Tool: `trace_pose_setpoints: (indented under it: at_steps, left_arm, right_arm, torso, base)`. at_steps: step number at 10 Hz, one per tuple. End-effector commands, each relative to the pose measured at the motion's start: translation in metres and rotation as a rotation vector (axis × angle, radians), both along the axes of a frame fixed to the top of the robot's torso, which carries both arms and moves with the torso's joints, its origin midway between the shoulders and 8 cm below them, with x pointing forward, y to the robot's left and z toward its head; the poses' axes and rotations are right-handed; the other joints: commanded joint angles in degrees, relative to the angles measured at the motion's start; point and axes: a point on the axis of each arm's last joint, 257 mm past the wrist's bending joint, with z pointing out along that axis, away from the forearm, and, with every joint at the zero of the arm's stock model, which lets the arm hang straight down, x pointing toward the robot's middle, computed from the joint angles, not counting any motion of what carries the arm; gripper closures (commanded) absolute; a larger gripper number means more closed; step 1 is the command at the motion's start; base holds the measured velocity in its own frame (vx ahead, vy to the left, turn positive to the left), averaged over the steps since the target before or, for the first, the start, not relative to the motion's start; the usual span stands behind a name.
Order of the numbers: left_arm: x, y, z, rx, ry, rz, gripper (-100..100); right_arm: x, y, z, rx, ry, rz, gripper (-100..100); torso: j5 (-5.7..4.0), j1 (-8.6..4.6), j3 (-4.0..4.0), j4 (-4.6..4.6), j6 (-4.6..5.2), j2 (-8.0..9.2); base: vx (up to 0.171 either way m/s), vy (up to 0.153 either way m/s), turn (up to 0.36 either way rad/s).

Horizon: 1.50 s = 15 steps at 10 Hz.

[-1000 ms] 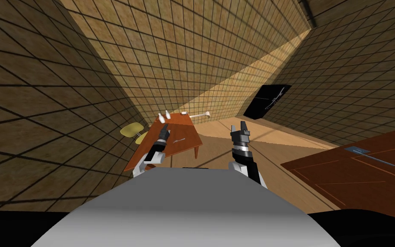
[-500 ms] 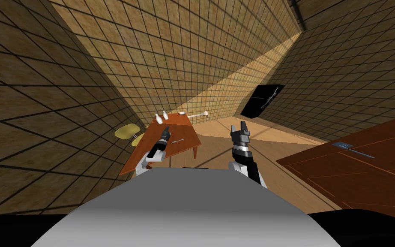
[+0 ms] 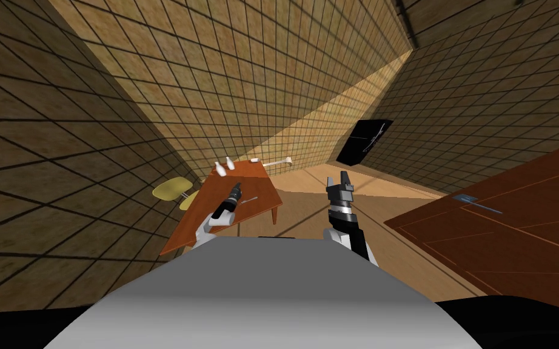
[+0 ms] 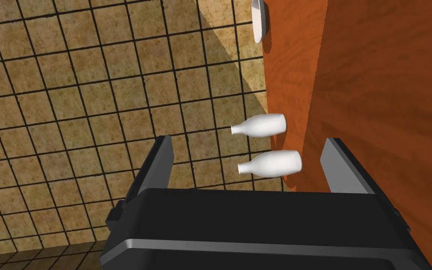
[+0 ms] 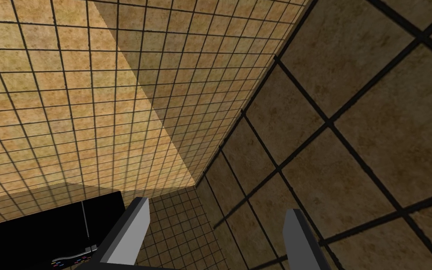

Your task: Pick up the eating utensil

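Note:
The eating utensil (image 3: pixel 249 199) is a small thin grey piece lying on the brown table (image 3: pixel 260 182). My left gripper (image 3: pixel 236 186) hangs over the table just left of it. In the left wrist view that gripper (image 4: pixel 248 142) is open, with nothing between its fingers (image 4: pixel 161 159). It looks past two white bottles (image 4: pixel 259 125) toward the tiled wall. My right gripper (image 3: pixel 340 179) is raised over the floor to the right of the table. Its fingers (image 5: pixel 133 229) stand open and hold nothing.
Two white bottles (image 3: pixel 219 168) and a white bowl (image 3: pixel 254 160) stand at the table's far end. A yellow chair (image 3: pixel 172 189) sits left of the table. A dark brown door (image 3: pixel 502 242) with a grey handle (image 3: pixel 472 201) lies at right. A black panel (image 3: pixel 366 142) leans on the far wall.
The whole head view has turned, sliding the table and the door leftward. My left gripper has dropped lower over the table, closer to the utensil. The right arm holds its pose.

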Motion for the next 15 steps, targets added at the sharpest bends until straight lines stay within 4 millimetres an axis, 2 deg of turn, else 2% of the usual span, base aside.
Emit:
trace_pose_setpoints:
  at_steps: [1,2,5,6,9,10,14,15]
  left_arm:
    - [0.001,0.004,-0.016,-0.005,0.053,0.010,-100]
    - [0.007,0.010,-0.027,-0.010,0.091,0.017,-100]
    - [0.006,0.021,-0.061,-0.021,0.194,0.039,-100]
    - [0.011,0.027,-0.069,-0.026,0.230,0.047,-100]
    - [0.004,0.039,-0.104,-0.038,0.335,0.072,-100]
    - [0.010,0.043,-0.106,-0.043,0.366,0.078,-100]
    - [-0.001,0.056,-0.139,-0.056,0.467,0.107,-100]
    - [-0.002,0.057,-0.141,-0.056,0.473,0.109,-100]
  right_arm:
    - [0.000,0.000,0.000,0.000,0.000,0.000,0]
    - [0.000,0.000,0.000,0.000,0.000,0.000,0]
    - [0.000,0.000,0.000,0.000,0.000,0.000,0]
    - [0.000,0.000,0.000,0.000,0.000,0.000,0]
    - [0.000,0.000,0.000,0.000,0.000,0.000,0]
    - [0.000,0.000,0.000,0.000,0.000,0.000,0]
    - [0.000,0.000,0.000,0.000,0.000,0.000,0]
    - [0.000,0.000,0.000,0.000,0.000,0.000,0]
  torso:
    - [0.00,0.00,0.00,0.00,0.00,0.00]
    - [0.00,0.01,0.01,0.00,-0.03,0.01]
    - [0.00,0.01,0.01,0.00,0.00,0.01]
    - [0.00,0.01,0.01,0.00,-0.03,0.01]
    - [-0.01,-0.01,0.01,0.00,-0.01,0.01]
    - [0.00,0.01,0.01,0.00,-0.05,0.02]
    - [0.00,0.01,0.02,0.01,-0.02,0.03]
    - [0.00,0.01,0.02,0.00,-0.04,0.03]
  base:
    - [0.005,-0.010,-0.054]
    - [0.005,-0.012,-0.095]
    - [0.005,-0.009,-0.075]
    - [0.004,-0.015,-0.116]
    - [0.004,-0.010,-0.065]
    - [0.005,-0.013,-0.079]
    - [0.002,-0.007,-0.055]
    - [0.002,-0.003,0.013]
